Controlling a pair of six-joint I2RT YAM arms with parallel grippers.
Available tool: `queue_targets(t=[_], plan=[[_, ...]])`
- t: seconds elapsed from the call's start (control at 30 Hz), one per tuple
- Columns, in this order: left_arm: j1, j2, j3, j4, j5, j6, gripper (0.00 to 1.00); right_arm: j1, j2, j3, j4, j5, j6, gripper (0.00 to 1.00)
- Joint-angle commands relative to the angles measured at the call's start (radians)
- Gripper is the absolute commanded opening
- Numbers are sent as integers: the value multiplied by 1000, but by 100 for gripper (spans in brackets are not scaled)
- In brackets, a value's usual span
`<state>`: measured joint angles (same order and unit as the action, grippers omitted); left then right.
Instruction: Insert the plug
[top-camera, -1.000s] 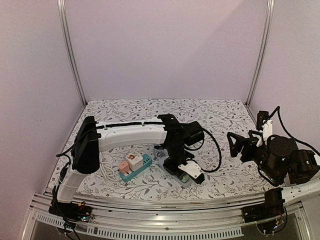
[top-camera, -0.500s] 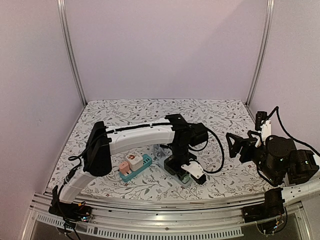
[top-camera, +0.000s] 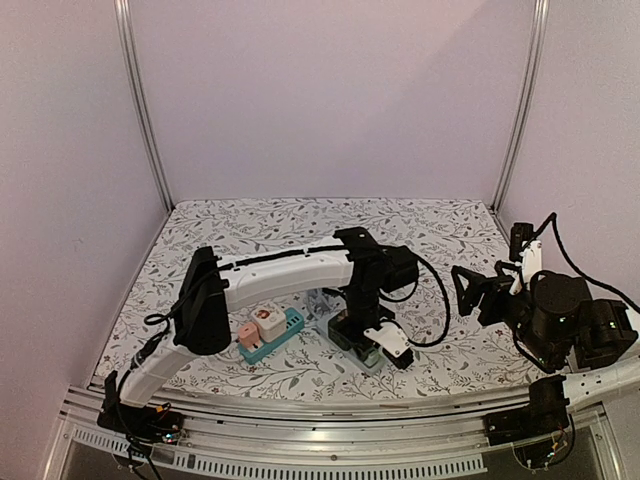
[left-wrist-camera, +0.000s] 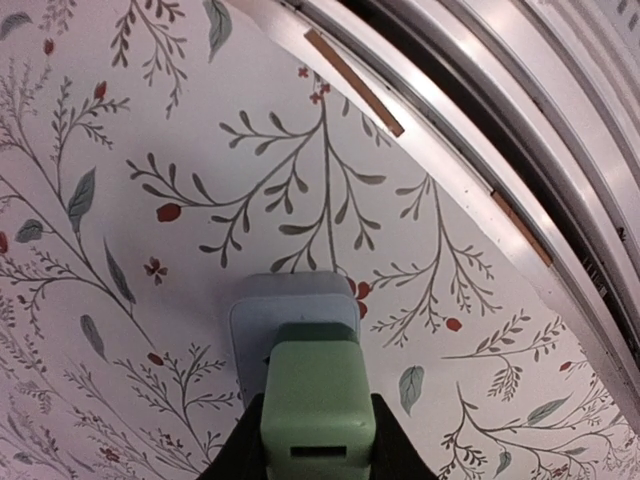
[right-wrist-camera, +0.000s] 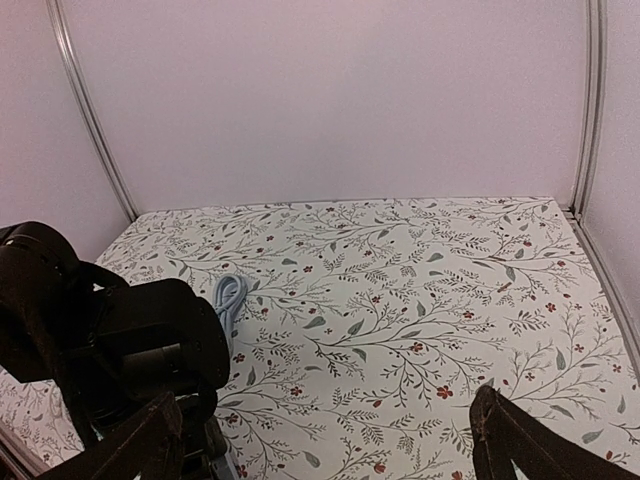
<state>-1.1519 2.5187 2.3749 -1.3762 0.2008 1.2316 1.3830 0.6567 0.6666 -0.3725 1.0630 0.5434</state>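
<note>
Clamping the green plug (left-wrist-camera: 318, 395), the left gripper (left-wrist-camera: 318, 450) poises it over the grey socket block (left-wrist-camera: 288, 305), which projects toward 12 o'clock in its wrist view; the right gripper (top-camera: 478, 293), jaws spread and empty, stands well apart.

Lab robot cell: plain pink walls (top-camera: 330, 90), aluminium frame posts (top-camera: 142, 100), floral tabletop (top-camera: 300, 215).

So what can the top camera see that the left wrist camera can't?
Only the top camera shows the teal power strip and the right arm. Only the left wrist camera shows, close up, the green plug over a grey block, plus brown tape strips on the rail. Both show the flowery cloth and the left claw.
</note>
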Motion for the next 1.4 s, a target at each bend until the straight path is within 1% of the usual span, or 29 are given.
queue_targets(t=[0.0,0.17,0.27,0.3,0.37,0.5,0.53,0.57,0.6,0.63,0.73,0.83,1.07,1.17,1.27,1.37], plan=[[-8,192,-14,-12,-41,24,0,6,-3,1,14,3,-7,99],[-14,198,-8,-12,-4,25,0,7,0,2,15,5,-7,99],[-15,178,-14,-6,-12,20,0,6,0,2,14,4,-7,99],[-15,167,-18,-6,-13,20,3,6,0,2,14,3,-7,99],[-17,142,-33,5,-12,17,12,7,-1,2,14,2,-8,99],[-16,69,-91,49,-7,10,23,6,-3,1,14,1,-8,99],[-16,44,-104,58,2,9,29,5,-4,1,14,2,-8,99],[-13,7,-116,69,13,9,86,6,-3,1,14,2,-8,99],[-9,-24,-128,76,34,12,98,5,-3,2,14,2,-7,99],[-5,-54,-138,82,57,17,99,7,-3,2,14,2,-8,99],[9,-160,-179,121,102,31,99,6,-3,3,14,-6,-10,99],[19,-264,-255,177,139,46,99,6,-12,1,14,-12,-8,99],[56,-434,-377,268,193,35,99,6,-25,-4,12,-15,-8,99],[72,-516,-455,354,200,13,99,6,-22,-3,13,-7,-8,99],[86,-608,-571,500,194,-44,99,6,-15,-2,14,3,-6,99],[101,-696,-684,670,187,-146,99,7,-3,5,25,18,-7,99]])
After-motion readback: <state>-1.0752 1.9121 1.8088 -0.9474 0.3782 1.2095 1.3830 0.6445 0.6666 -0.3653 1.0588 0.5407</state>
